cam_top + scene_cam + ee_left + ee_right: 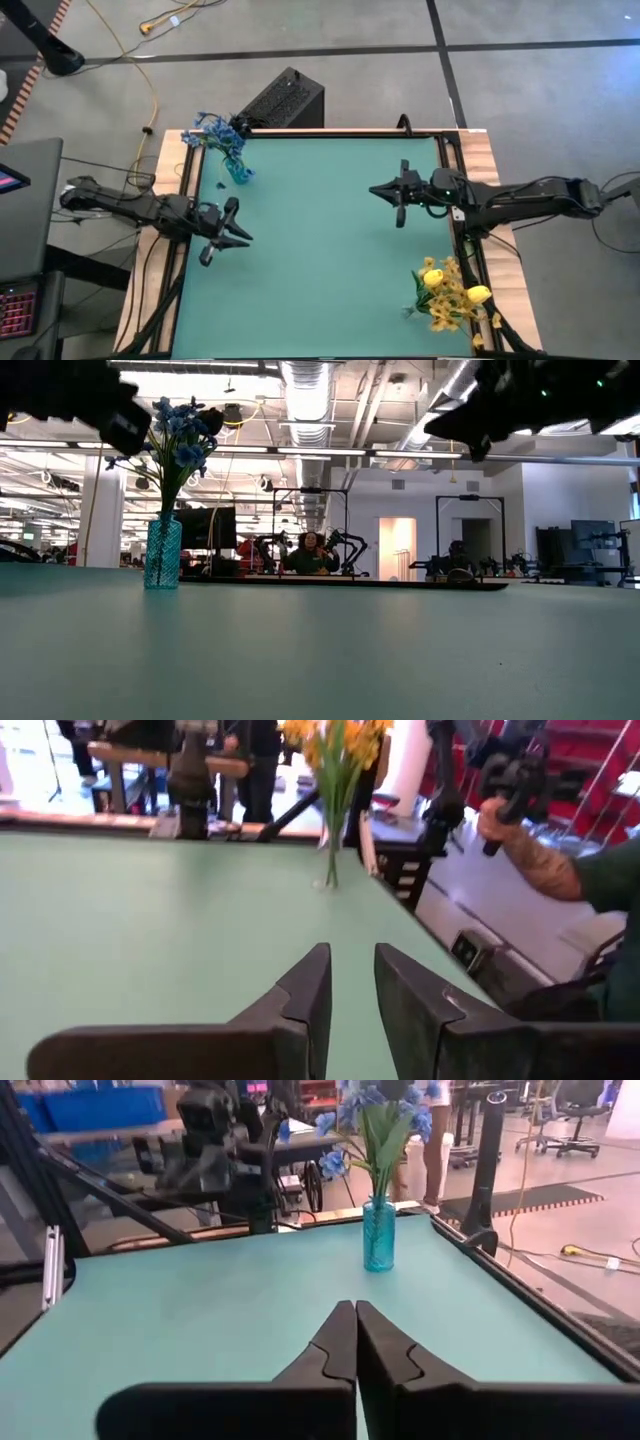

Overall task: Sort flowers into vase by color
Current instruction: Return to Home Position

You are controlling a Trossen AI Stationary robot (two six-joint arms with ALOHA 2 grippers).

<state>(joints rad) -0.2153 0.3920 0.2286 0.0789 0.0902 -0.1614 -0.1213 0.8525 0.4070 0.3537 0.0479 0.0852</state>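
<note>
Blue flowers (218, 130) stand upright in a teal glass vase (162, 553) at the table's far left. Yellow flowers (450, 295) stand on green stems in a clear vase (330, 870) near the table's near right corner. My left gripper (352, 955) hovers level above the mat at the left side. Its fingers are a narrow gap apart with nothing between them. My right gripper (355, 1308) hovers level at the right side, pointing toward the blue flowers (385, 1105). It is shut, fingertips together, on nothing.
A black box (285, 100) sits just beyond the far edge. A wooden rim (470, 135) frames the green mat (320, 250). A person's arm (540, 860) shows beyond the right edge in the left wrist view. The mat's middle lies bare between the grippers.
</note>
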